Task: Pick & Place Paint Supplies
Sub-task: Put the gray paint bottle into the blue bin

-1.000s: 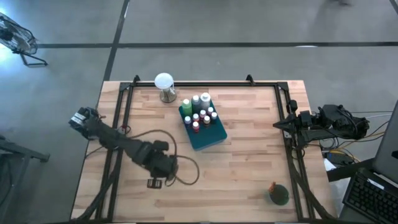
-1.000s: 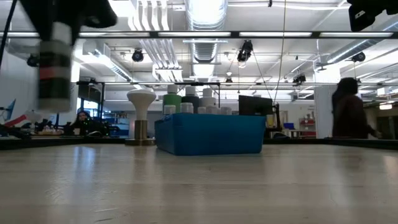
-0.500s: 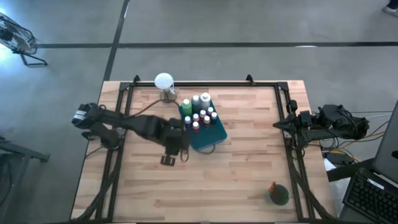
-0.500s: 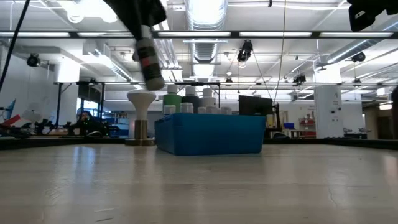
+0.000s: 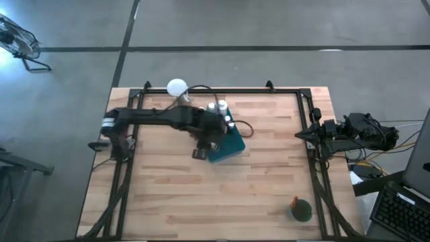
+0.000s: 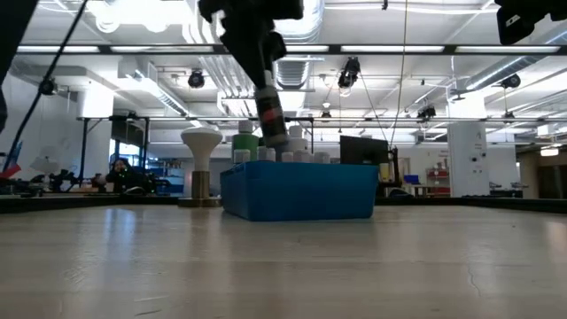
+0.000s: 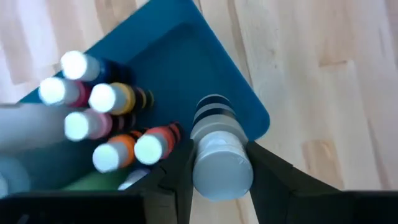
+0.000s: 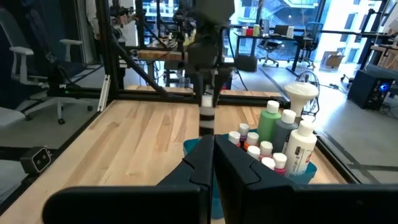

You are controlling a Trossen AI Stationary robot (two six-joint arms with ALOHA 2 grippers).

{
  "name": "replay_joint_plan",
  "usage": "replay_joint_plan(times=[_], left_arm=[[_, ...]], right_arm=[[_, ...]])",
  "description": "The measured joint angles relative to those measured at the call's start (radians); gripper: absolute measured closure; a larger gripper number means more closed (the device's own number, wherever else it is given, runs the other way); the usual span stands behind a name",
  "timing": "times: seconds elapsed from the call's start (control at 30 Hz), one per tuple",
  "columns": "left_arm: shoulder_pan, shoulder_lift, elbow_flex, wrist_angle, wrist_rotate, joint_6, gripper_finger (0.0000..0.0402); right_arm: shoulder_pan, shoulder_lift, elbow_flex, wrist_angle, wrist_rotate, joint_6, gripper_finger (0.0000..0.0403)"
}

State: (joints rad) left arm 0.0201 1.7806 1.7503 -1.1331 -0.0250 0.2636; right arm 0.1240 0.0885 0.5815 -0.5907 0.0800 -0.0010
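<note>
— Where's the left end effector (image 7: 217, 180)?
— Above the teal tray (image 5: 232, 144), pinching a white-capped bottle (image 7: 216, 158) (the other bottles (image 7: 102, 121) stand inside).
— And the right end effector (image 8: 211, 163)?
— Pressed together, above the surface's (image 5: 269, 188) right side.

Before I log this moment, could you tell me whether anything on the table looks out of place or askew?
One thing: a green object with an orange bit on top sits alone near the table's front right corner, far from the blue tray of bottles. The left gripper holds a white-capped bottle over the tray. Nothing looks spilled.
</note>
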Motion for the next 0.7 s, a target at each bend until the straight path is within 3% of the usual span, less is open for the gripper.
replay_joint_plan(times=[0.3,0.7], left_arm=[[0.024,0.219,0.206,-0.108,-0.016,0.09,0.0279],[0.066,0.259,0.207,-0.087,-0.021,0.104,0.0279]], right_arm=[[0.0,0.0,0.0,0.0,0.0,0.0,0.0394],[0.0,0.0,0.0,0.0,0.0,0.0,0.0394]])
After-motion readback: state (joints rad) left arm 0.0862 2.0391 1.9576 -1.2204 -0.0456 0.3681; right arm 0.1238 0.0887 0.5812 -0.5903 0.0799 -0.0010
